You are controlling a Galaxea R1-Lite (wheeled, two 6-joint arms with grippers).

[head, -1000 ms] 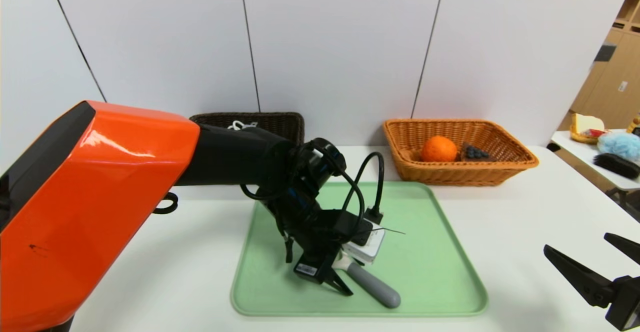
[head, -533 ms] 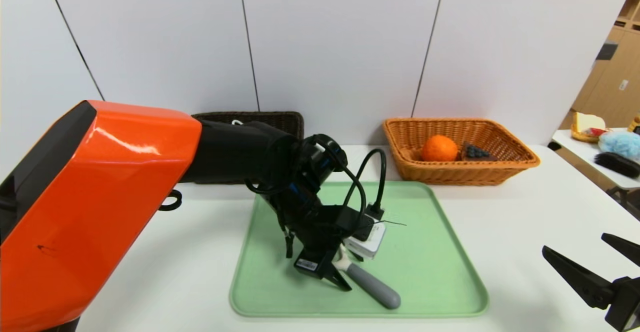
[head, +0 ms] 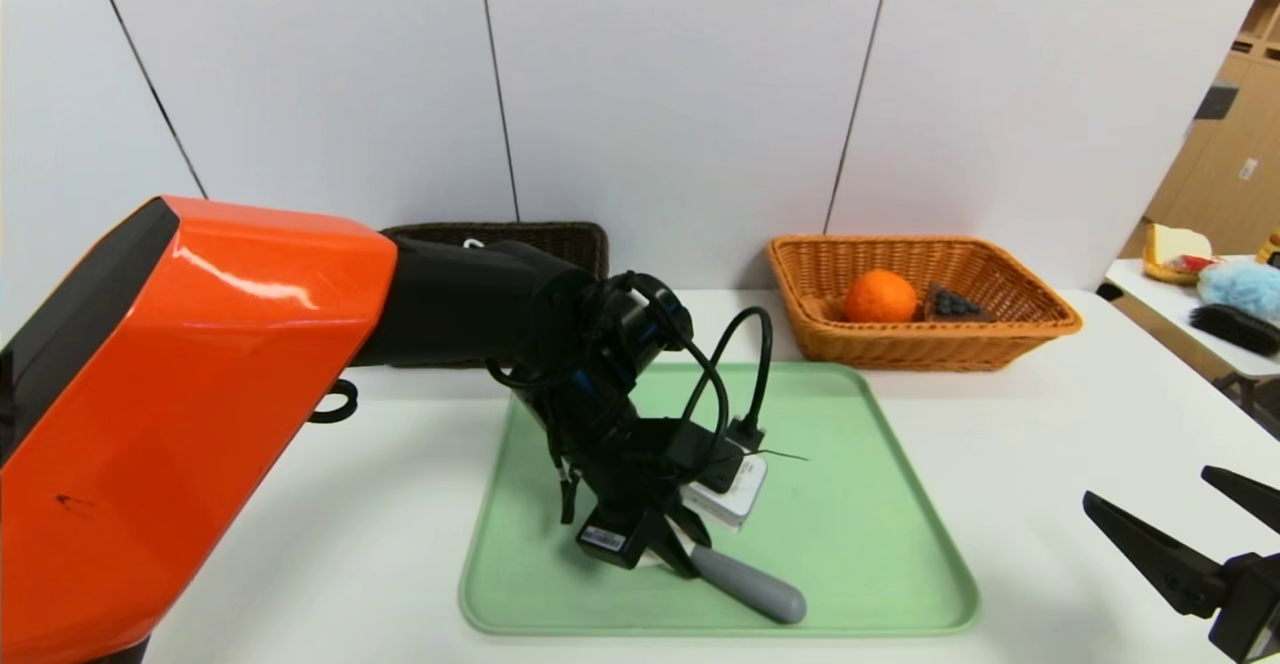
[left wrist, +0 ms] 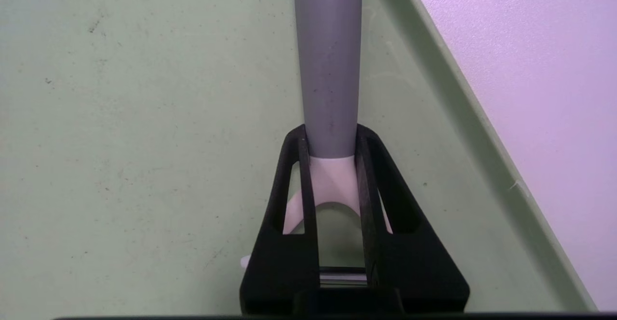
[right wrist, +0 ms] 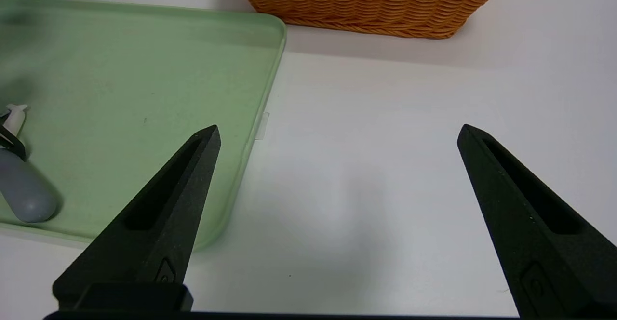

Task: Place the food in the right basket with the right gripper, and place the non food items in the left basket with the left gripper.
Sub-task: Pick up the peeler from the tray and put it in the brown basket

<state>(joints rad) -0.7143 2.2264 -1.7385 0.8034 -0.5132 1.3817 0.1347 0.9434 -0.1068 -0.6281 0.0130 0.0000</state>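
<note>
My left gripper (head: 672,554) is down over the green tray (head: 860,544), shut on the white Y-peeler (head: 750,589) where its grey handle meets the white head. In the left wrist view both fingers (left wrist: 299,139) press the peeler's handle (left wrist: 328,45), which lies on the tray (left wrist: 120,117). The round orange (head: 879,297) and the cake slice (head: 950,304) sit in the orange-tan right basket (head: 1040,329). The dark brown left basket (head: 570,242) stands behind my left arm, with something white (head: 470,244) in it. My right gripper (head: 1150,486) (right wrist: 338,129) hovers open and empty over the bare table, right of the tray.
A side table (head: 1150,289) at the far right carries a blue fluffy thing (head: 1240,289) and a black brush (head: 1232,329). The tray's right rim (right wrist: 260,117) runs close to my right gripper. The right basket's wall (right wrist: 376,2) is beyond it.
My left gripper's jaws have closed on the peeler, and the wrist has barely moved. The right arm has not moved.
</note>
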